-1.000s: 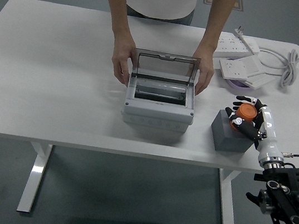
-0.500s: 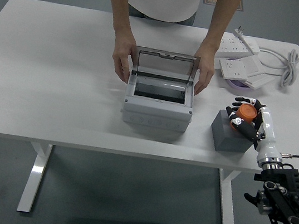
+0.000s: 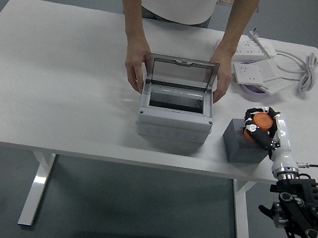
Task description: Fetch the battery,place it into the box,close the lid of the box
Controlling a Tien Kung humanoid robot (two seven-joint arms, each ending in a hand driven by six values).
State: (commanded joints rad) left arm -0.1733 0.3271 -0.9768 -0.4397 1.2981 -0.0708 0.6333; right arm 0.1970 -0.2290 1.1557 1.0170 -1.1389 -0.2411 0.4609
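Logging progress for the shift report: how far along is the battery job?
Early. Already done: the grey box stands with its lid up, steadied by a person's hands. In hand: the right robot hand closes on the orange battery atop a grey block. Left: carry it into the box, shut the lid.

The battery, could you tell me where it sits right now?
In the head view the orange battery sits on a gray block on the table's right near side, just right of the open box, with the robot's right hand on it.
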